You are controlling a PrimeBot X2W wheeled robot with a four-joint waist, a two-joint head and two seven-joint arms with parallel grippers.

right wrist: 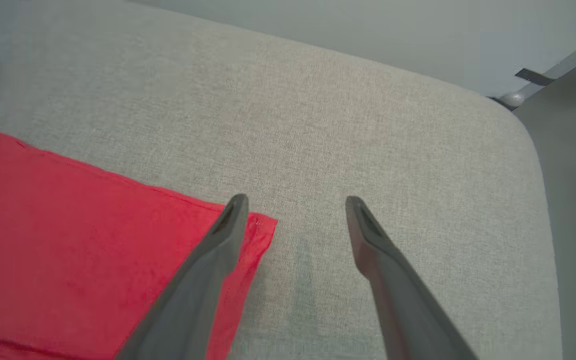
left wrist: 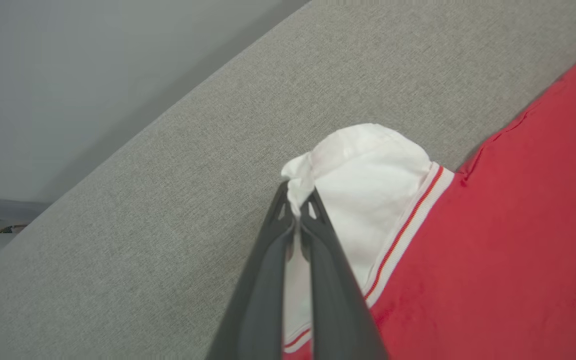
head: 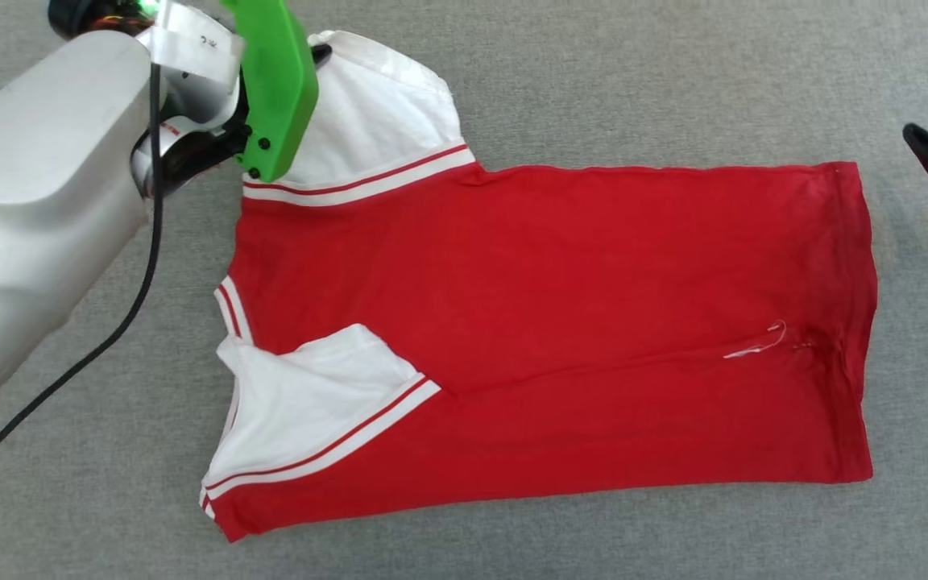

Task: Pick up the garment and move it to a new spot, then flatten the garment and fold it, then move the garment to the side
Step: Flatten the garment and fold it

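The garment (head: 553, 322), a red T-shirt with white sleeves, lies flat on the grey cloth-covered table (head: 593, 80). Its collar end is to the left and its hem to the right, and the near sleeve (head: 311, 403) is folded in over the red body. My left jaws are pinched shut on the tip of the far sleeve (left wrist: 363, 170), which bunches into a soft white peak between them. My right jaws stand wide apart and empty, by the far right hem corner (right wrist: 260, 225). I judge the fabric light, limp and a little stretchy, so it will sag and drag rather than hold shape. A small pinch at a seamed edge, such as a sleeve tip or hem corner, should grip best.
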